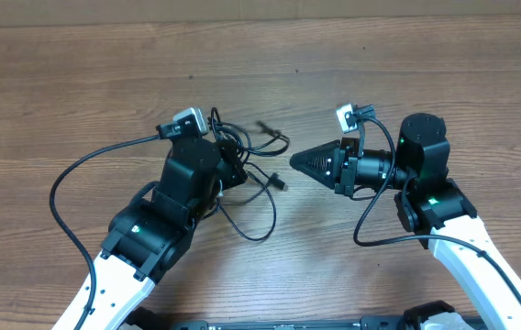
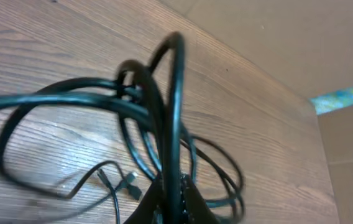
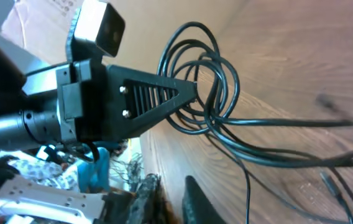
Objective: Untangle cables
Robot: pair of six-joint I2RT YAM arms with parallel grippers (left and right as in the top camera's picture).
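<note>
table [image 1: 77,101] | cables [image 1: 262,174] held above it, bunched at left gripper [image 1: 236,170] | right gripper [image 1: 295,163] right of cables, apart

The cables [image 2: 175,112] are thin black cords bunched in a tangle above the middle of the table [image 1: 59,73], a little towards its left edge. Several loops stand raised off the wood. Others hang towards the near edge. Small plugs [image 1: 280,184] hang loose beside the bunch.

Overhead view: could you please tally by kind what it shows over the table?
Robot arms: 2
Wrist cameras: 2
Tangled bunch of cables: 1
Total: 5
</note>
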